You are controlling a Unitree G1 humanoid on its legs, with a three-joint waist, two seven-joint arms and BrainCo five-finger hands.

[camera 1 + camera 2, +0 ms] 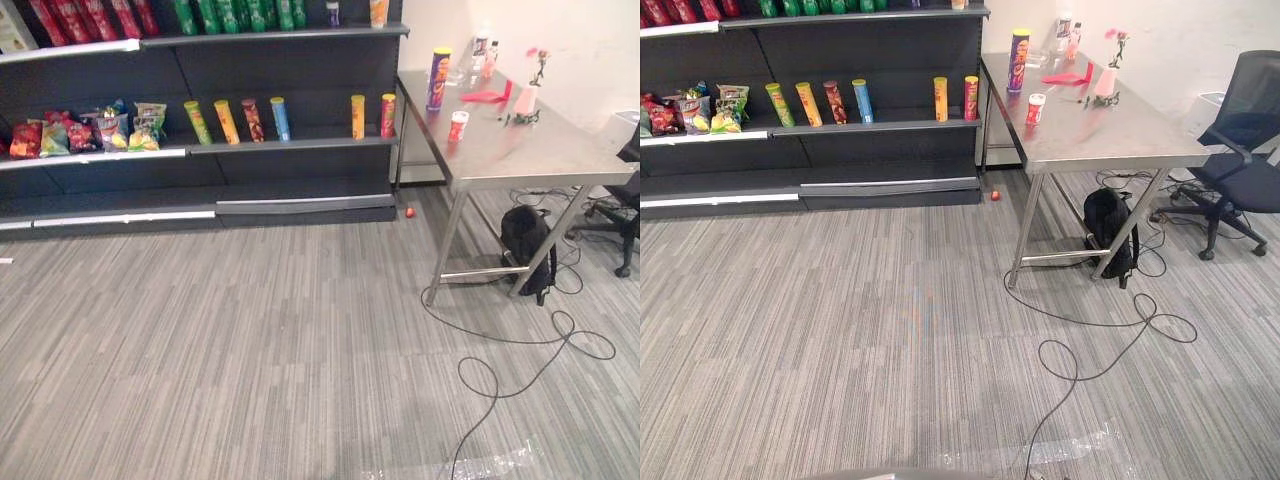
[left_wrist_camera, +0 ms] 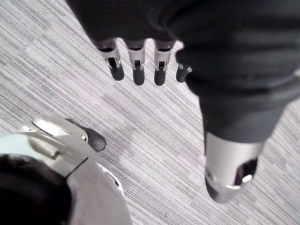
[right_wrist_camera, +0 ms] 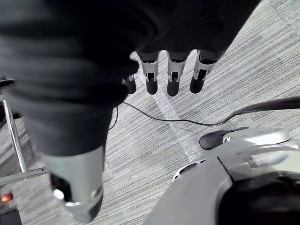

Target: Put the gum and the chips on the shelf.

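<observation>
A tall purple chips can point(image 1: 438, 78) stands near the far end of the steel table point(image 1: 540, 155) on the right. A small red and white gum tub point(image 1: 457, 126) sits on the table closer to me. The dark shelf point(image 1: 290, 145) runs along the wall at the left, a few steps away across the floor. My left hand point(image 2: 137, 70) hangs over the carpet with straight fingers and holds nothing. My right hand point(image 3: 172, 77) hangs the same way, open and holding nothing.
The middle shelf carries a row of upright chips cans point(image 1: 240, 120) and snack bags point(image 1: 90, 130). A pink vase point(image 1: 527, 97), a red item point(image 1: 485, 96) and bottles point(image 1: 482, 50) share the table. A black backpack point(image 1: 1107, 225) lies under it, an office chair point(image 1: 1240, 150) beside it.
</observation>
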